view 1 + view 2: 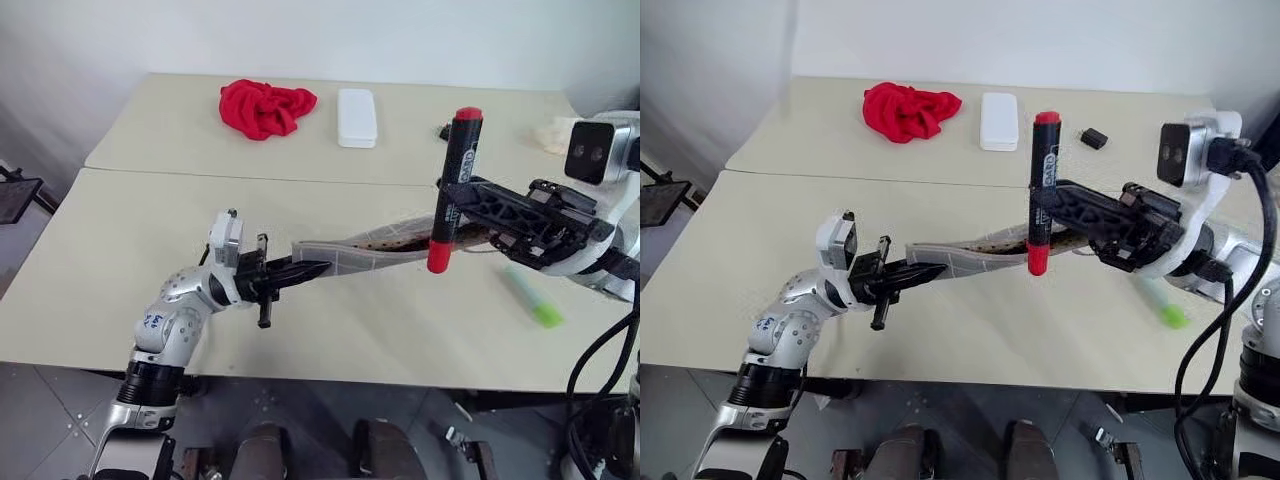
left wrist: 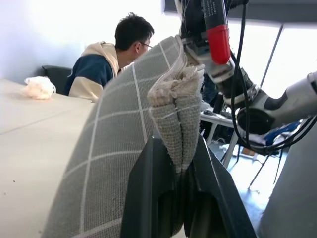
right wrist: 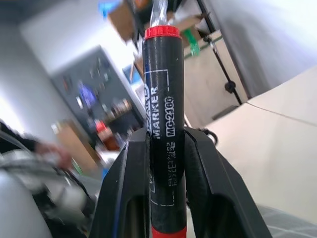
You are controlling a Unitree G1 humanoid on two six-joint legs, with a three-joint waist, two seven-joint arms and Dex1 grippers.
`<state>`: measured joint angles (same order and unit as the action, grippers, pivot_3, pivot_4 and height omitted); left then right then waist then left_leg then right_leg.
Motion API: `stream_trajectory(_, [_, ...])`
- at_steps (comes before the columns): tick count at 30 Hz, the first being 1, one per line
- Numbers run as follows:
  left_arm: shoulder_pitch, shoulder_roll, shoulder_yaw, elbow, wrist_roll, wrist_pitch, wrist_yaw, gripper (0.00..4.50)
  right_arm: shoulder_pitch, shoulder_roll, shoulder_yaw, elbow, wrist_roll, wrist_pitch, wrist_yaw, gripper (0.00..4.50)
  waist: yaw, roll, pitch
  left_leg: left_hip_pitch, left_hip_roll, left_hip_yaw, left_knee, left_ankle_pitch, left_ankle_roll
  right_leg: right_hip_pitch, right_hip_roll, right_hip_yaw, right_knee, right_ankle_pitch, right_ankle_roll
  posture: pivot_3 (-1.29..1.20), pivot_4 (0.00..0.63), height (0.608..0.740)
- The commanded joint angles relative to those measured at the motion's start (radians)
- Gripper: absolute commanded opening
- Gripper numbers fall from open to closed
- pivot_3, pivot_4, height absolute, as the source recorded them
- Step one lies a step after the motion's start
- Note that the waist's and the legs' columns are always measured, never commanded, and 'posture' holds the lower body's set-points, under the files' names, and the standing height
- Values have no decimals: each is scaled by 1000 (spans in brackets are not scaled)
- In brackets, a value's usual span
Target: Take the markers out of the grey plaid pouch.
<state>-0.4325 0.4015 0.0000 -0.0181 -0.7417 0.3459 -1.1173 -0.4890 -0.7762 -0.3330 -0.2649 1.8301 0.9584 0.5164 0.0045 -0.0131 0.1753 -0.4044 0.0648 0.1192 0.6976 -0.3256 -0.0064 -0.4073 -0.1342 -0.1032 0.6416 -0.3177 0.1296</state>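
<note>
The left gripper has its fingers pinched tight on one end of the grey plaid pouch, which hangs in a sagging span above the bench. The right gripper holds a black-barrelled marker with red ends upright, fingers closed around the barrel mid-length, raised clear of the pouch mouth.

Risks noted: the barrel is gripped by two narrow fingers only, so a quick wrist turn could let it pivot or slip and drop onto the bench edge. The pouch is held by one end of cloth alone; it may slide out of the pinch.

Count: two markers, the red one in hand and a green marker lying on the bench beneath the right arm, out of the pouch. One pouch. One red cloth, one white case, one small black block, all at the far side.
</note>
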Motion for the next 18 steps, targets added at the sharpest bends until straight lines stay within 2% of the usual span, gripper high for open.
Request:
stream_trajectory(1, [9, 40, 48, 48, 81, -71, 16, 0, -47, 62, -137, 23, 142, -133, -183, 600, 0, 0, 0, 0, 0, 0, 0, 0, 0, 0, 0, 0, 0, 0, 0, 0, 150, 740])
stream_trajectory(5, [16, 50, 45, 64, 109, -111, 16, 0, -148, 191, -250, 80, 142, -163, -368, 600, -2, 0, 0, 0, 0, 1, 0, 0, 0, -1, 0, 0, 1, 0, 0, 0, 150, 740])
stream_trajectory(8, [13, 48, 43, 68, 103, -121, 16, 0, -155, 223, -284, 90, 142, -136, -443, 600, 2, 0, 0, 0, 0, 1, -1, 0, 0, -1, 0, 0, 0, 0, 0, 0, 150, 740])
stream_trajectory(12, [14, 46, 31, 66, 103, -126, 13, 0, -56, 52, -167, 70, 142, 55, -335, 600, 18, 1, 0, -2, 0, 1, -1, -1, 1, -1, 0, 0, -3, 0, 0, 0, 150, 740])
stream_trajectory(15, [7, 46, 23, 69, 120, -152, 0, 0, -166, 236, -165, 119, 142, 72, -429, 600, 8, 0, 0, -1, 0, 2, -2, -1, 2, -1, 1, 0, -4, 0, 0, 0, 150, 740])
stream_trajectory(18, [-5, 39, 24, 78, 122, -164, 2, 0, -123, 309, -116, 90, 142, 116, -458, 600, 2, 1, 0, -1, 1, 0, -2, 0, 0, -2, 2, 1, -2, 2, -1, 0, 150, 740])
